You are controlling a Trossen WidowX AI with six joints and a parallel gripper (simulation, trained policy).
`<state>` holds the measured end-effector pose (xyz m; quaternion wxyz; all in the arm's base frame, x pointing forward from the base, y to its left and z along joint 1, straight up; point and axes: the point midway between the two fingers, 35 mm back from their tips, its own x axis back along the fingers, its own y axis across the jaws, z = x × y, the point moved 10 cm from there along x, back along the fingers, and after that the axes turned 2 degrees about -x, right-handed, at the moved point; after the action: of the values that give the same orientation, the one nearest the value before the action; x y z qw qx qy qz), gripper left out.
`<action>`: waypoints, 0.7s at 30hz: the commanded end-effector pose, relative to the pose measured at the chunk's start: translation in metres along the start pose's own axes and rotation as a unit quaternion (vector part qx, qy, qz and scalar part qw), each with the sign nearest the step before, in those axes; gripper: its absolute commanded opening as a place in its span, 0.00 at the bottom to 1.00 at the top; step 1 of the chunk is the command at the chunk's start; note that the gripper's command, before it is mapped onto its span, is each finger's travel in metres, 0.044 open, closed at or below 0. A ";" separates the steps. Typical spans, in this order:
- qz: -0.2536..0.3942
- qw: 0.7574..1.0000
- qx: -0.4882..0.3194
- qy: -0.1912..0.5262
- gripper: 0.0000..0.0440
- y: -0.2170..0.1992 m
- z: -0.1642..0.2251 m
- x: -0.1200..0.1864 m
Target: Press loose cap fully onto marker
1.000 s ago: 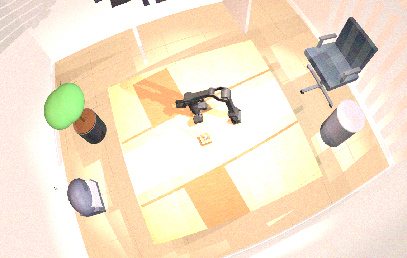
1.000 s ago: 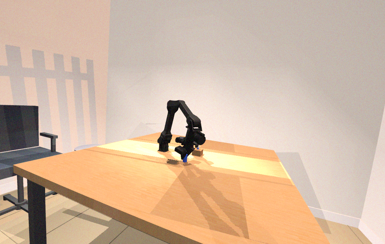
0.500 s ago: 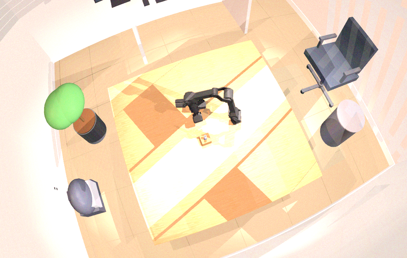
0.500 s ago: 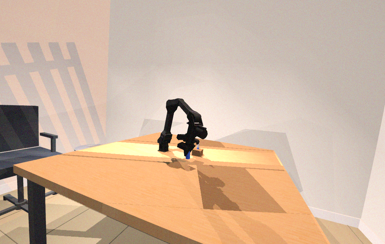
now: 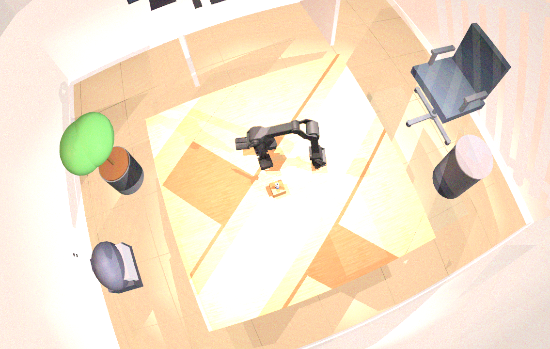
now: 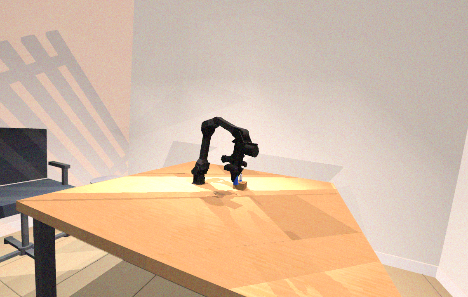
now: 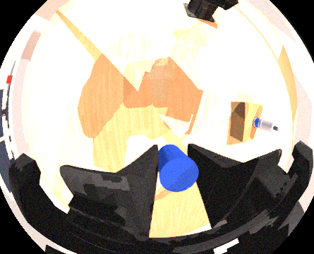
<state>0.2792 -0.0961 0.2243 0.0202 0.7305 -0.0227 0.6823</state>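
Observation:
My gripper (image 6: 234, 177) (image 7: 173, 149) is shut on the blue cap (image 6: 235, 181) (image 7: 178, 173) and holds it upright above the table. In the wrist view the cap stands between the two black fingertips, its round end toward the camera. The brown holder block (image 5: 278, 194) (image 6: 241, 186) (image 7: 248, 121) sits on the table, to the right of the cap in the wrist view. The marker (image 5: 276, 185) (image 6: 241, 177) (image 7: 266, 124) stands upright in it, pale with a blue band and bare of the cap. In the top view the arm hides the cap.
The arm's base (image 5: 318, 157) (image 6: 198, 178) (image 7: 202, 10) stands on the wooden table (image 5: 354, 269) (image 6: 176, 225). Bright patches and shadows cross the table top. An office chair (image 5: 450, 87) (image 6: 10, 180) and a potted plant (image 5: 88, 143) stand beyond the table's edges.

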 end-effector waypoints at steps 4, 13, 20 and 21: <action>0.002 1.000 0.014 0.009 0.05 -0.028 0.002 0.016; 0.004 0.999 0.035 0.004 0.02 -0.065 -0.003 0.028; 0.005 0.999 0.052 0.000 0.00 -0.092 -0.010 0.035; 0.005 0.998 0.055 -0.001 0.00 -0.096 -0.012 0.036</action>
<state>0.2785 -0.0109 0.2558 -0.0179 0.7325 0.0096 0.6805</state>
